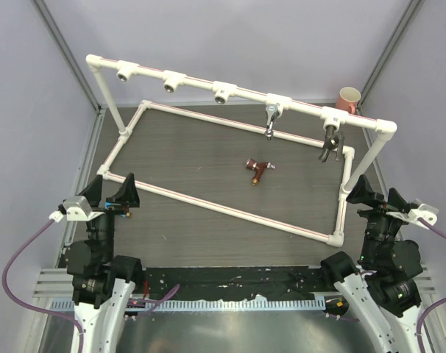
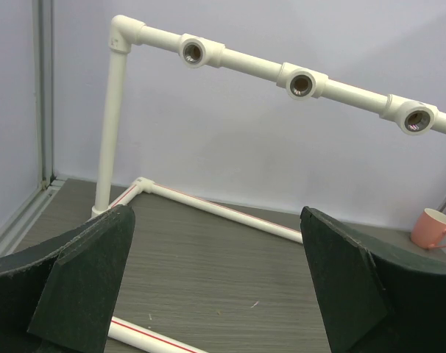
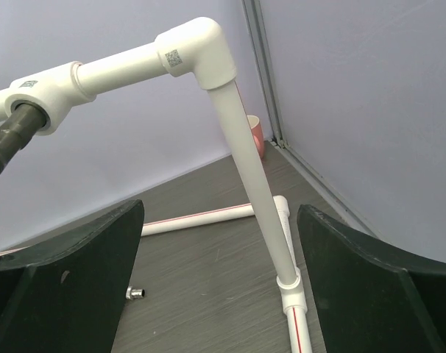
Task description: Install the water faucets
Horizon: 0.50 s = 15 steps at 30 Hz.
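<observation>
Four water faucets show in the top view, a blue and brass one partly hidden behind my left gripper. A silver one (image 1: 270, 121) hangs from a tee socket on the raised white pipe bar (image 1: 197, 87). A dark grey one (image 1: 328, 143) hangs from the socket nearest the right corner, and its body (image 3: 8, 140) shows at the right wrist view's left edge. A red-brown copper one (image 1: 258, 170) lies loose on the table inside the frame. Three sockets (image 2: 302, 83) on the bar's left part hold nothing. My left gripper (image 1: 109, 195) (image 2: 219, 294) stands open by the frame's near left rail. My right gripper (image 1: 377, 195) (image 3: 219, 287) stands open before the right corner post (image 3: 252, 184).
The white pipe frame's floor rails (image 1: 223, 207) ring the dark table (image 1: 186, 158). A pink cup (image 1: 349, 99) (image 2: 433, 228) stands at the back right corner. Walls close in left, right and behind. A small silver threaded end (image 3: 135, 293) peeks beside my right gripper's left finger.
</observation>
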Each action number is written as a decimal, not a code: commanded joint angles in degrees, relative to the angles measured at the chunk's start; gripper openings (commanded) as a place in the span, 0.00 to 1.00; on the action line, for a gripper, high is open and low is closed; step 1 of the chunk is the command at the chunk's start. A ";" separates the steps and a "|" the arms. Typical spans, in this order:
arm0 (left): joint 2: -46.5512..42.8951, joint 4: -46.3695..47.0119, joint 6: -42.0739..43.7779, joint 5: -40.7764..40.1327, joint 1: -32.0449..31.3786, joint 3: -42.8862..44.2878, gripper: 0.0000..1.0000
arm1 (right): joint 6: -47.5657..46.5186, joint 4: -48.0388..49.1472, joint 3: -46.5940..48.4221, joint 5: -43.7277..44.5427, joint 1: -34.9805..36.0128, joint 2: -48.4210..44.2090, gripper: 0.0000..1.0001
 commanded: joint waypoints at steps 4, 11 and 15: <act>-0.71 2.32 0.02 -0.63 0.45 0.22 1.00 | 1.52 0.06 1.73 -0.66 0.65 -1.33 0.96; 4.73 -0.22 -2.96 -1.59 0.71 2.06 1.00 | 3.02 -0.91 2.17 0.31 1.08 -1.33 0.98; 9.82 -3.21 -5.77 -2.91 0.80 3.91 1.00 | 3.37 -1.35 2.26 0.14 1.87 -1.33 0.98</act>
